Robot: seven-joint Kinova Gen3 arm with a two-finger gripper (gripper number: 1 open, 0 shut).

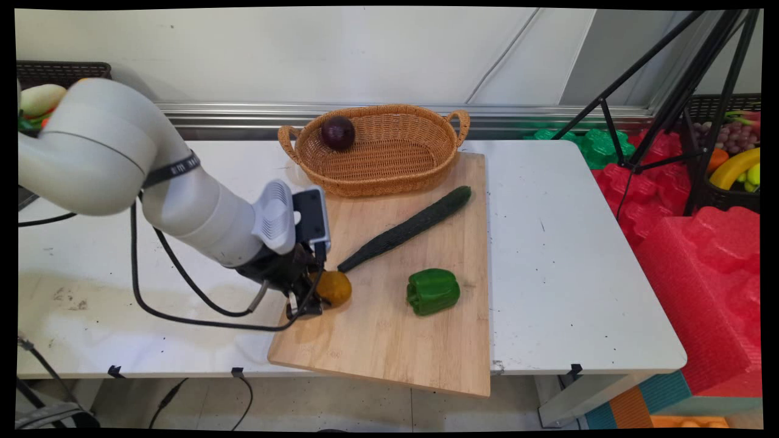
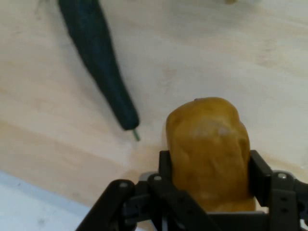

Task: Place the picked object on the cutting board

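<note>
Claw [image 2: 208, 166] clamps potato [image 2: 208, 149] near board's [image 1: 389, 340] left edge.

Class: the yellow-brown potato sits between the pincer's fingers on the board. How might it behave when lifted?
The potato looks rounded and smooth, so it may slip or turn between the fingers. It looks solid, so probably stiff. Set back on the board, it could roll.

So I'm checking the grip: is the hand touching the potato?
Touching. The hand view shows the hand with a finger pressed against each side of the potato, no gap.
</note>
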